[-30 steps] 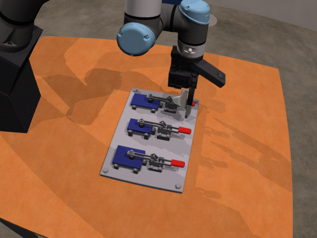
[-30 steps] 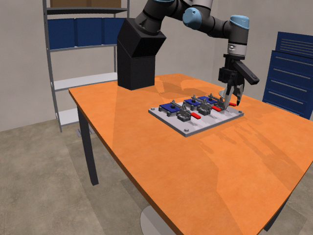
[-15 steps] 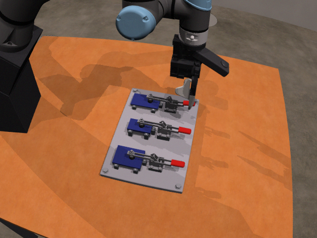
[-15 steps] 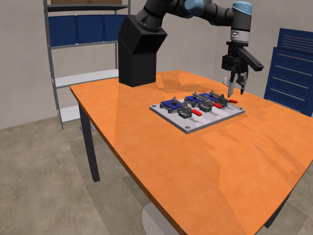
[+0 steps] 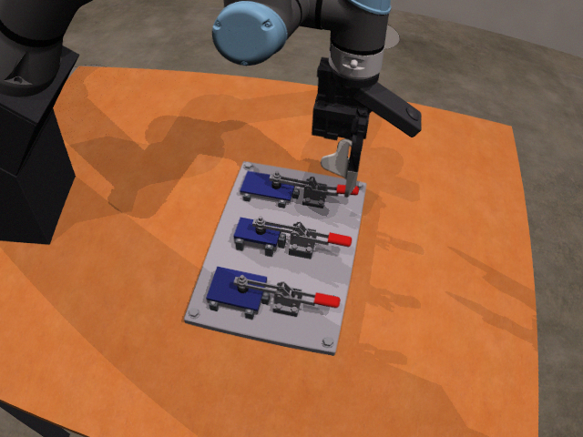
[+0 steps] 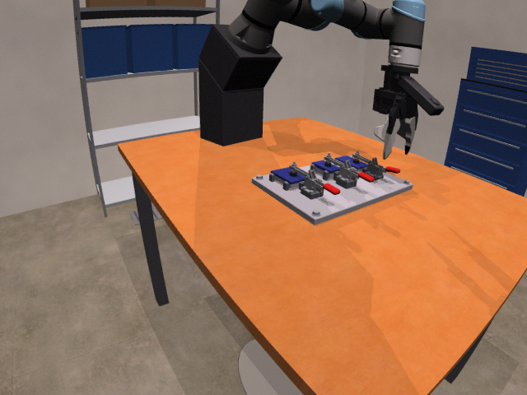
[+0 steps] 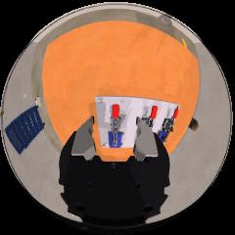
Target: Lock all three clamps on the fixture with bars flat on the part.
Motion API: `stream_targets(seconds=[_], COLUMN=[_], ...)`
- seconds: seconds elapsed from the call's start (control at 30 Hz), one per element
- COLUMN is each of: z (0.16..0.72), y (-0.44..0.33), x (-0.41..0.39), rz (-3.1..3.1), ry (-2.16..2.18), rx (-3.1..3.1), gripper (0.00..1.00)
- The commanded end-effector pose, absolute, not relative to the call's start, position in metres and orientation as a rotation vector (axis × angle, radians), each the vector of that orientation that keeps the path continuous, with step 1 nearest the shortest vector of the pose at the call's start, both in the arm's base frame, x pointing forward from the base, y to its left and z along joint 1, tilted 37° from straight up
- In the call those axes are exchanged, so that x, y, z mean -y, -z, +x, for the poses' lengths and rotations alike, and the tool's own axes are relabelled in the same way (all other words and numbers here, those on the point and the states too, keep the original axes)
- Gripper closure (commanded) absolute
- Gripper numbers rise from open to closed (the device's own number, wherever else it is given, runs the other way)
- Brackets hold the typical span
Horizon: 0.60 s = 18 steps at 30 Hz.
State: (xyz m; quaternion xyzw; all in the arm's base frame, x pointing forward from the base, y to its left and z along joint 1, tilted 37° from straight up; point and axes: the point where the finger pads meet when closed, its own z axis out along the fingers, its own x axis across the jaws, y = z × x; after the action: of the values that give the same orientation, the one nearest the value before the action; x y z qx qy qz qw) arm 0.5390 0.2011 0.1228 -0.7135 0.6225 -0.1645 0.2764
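Observation:
A grey fixture plate on the orange table carries three toggle clamps, each with a red handle and a bar reaching over a blue part. The far handle, the middle handle and the near handle all lie low, pointing right. Each bar looks flat on its blue part. I cannot tell whether the clamps are locked. My gripper is open and empty. It hangs a little above the far handle, apart from it in the exterior view. In the wrist view the far handle shows between my fingers.
The robot's black base stands on the table's back left corner. A shelf rack and a blue drawer cabinet stand beyond the table. The table edges are well away from the plate.

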Motion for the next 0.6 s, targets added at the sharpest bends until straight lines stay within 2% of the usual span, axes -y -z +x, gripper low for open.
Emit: stream_targets(seconds=[0.0, 0.23, 0.27, 0.57], z=[0.5372, 0.5372, 0.5386, 0.5386], y=[-0.1226, -0.1226, -0.1238, -0.1238], x=[-0.1997, -0.1997, -0.2008, -0.2008], rz=[-1.918, -1.918, -1.917, -1.917], ry=[0.439, 0.439, 0.442, 0.442], rx=[-1.675, -1.675, -1.672, -1.672], gripper=[0.42, 0.42, 1.00, 1.00])
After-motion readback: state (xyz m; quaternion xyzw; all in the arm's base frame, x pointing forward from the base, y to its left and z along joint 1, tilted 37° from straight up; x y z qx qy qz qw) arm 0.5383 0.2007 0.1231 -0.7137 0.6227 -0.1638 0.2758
